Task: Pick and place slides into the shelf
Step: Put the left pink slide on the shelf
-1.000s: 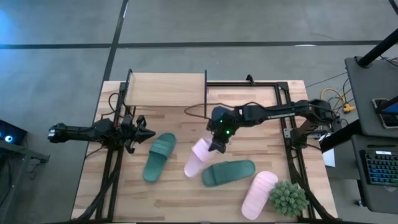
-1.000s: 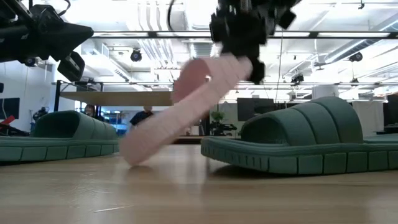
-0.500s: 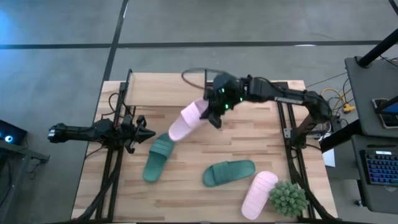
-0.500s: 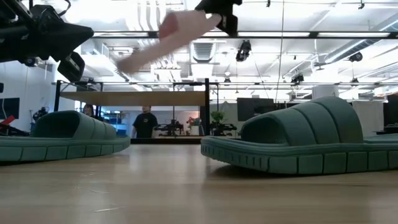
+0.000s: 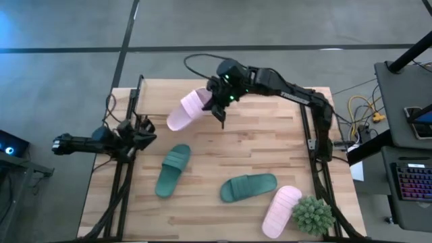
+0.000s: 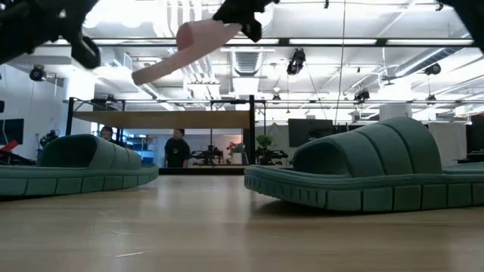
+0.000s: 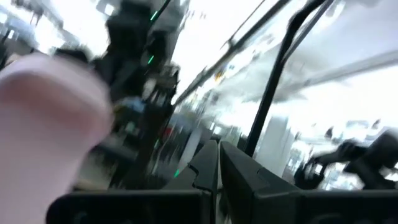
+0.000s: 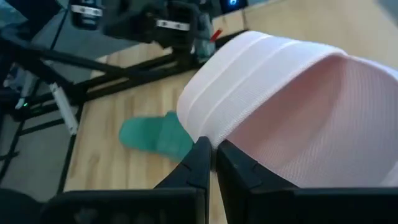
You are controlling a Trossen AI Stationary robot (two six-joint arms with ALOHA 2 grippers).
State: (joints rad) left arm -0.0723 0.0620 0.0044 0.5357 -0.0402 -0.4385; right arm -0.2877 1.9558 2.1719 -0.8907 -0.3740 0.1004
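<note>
**Pink slide airborne, now over the shelf corner**

High view: the right gripper (image 5: 219, 102) has carried the pink slide (image 5: 187, 111) further toward the table's far-left since half a second ago; a second ago that slide was still tilted up off the table centre. It now hangs over the near-right part of the shelf (image 5: 179, 97), heel end pointing left. Fingers are clamped on its strap. The left gripper (image 5: 143, 135) has pulled back slightly, at the left edge beside the shelf's near side; fingers too small here to tell apart or together. The other three slides are unchanged: left teal slide (image 5: 173, 170), centre teal slide (image 5: 248, 187), second pink slide (image 5: 281, 210) just beside the potted plant (image 5: 313, 214). Table (image 5: 263, 145) is bare between the shelf and the teal slides.

Low view: held slide (image 6: 187, 47) sits high and tilted, slightly left of and higher than a second ago; the right gripper is cut off at the top edge. Shelf top (image 6: 162, 119) is well below it. Teal slides (image 6: 76, 166) and (image 6: 370, 174) are flat on the table, with a clear gap between them. A person (image 6: 178, 149) stands in the room behind.

Left wrist view: heavily blurred. The pink slide (image 7: 46, 130) fills one side; own fingers (image 7: 214, 171) sit tip to tip.

Right wrist view: fingers (image 8: 208, 163) closed on the pink slide's strap edge (image 8: 280, 106); left teal slide (image 8: 155, 135) is on the table beneath.
</note>
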